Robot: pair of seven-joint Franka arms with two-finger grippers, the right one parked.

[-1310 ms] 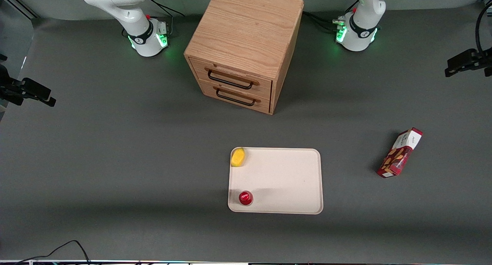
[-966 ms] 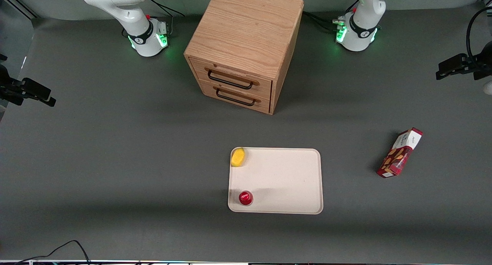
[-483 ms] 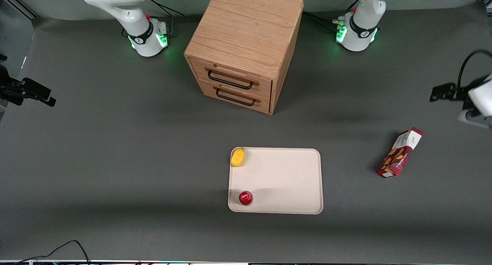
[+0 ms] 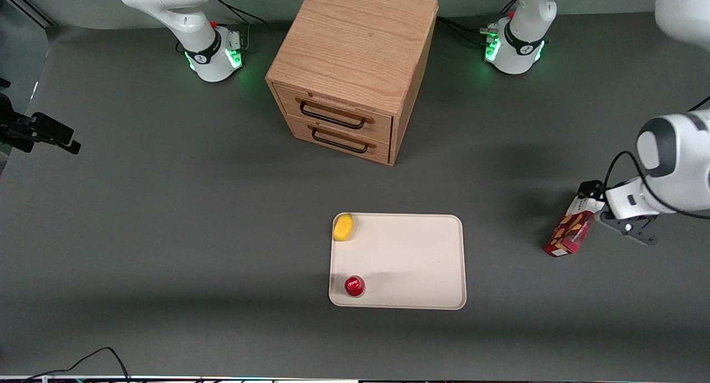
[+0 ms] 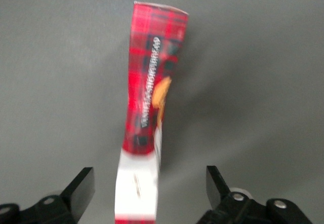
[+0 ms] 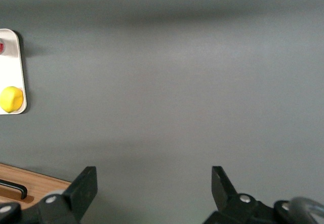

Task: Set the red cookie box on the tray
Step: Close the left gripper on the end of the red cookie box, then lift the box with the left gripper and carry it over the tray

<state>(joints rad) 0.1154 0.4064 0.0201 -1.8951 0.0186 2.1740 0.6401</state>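
Note:
The red cookie box [image 4: 571,234] lies on the grey table toward the working arm's end, apart from the tray. In the left wrist view the box [image 5: 152,87] runs lengthwise away from the camera, its white end panel between the fingers. My left gripper [image 4: 596,202] hangs just over the box's white end, the end farther from the front camera. In the wrist view the gripper [image 5: 149,188] is open, one black finger [image 5: 83,186] on each side of the box with gaps. The cream-beige tray [image 4: 410,261] lies mid-table, nearer the front camera than the cabinet.
A yellow fruit [image 4: 344,227] and a small round red can [image 4: 354,286] sit on the tray along its edge toward the parked arm. A wooden two-drawer cabinet [image 4: 355,55] stands mid-table, farther from the front camera. The tray's corner [image 6: 10,62] shows in the right wrist view.
The left arm has swung in from the table's edge and come down over the box's white end. The box, tray, fruit and can have not moved.

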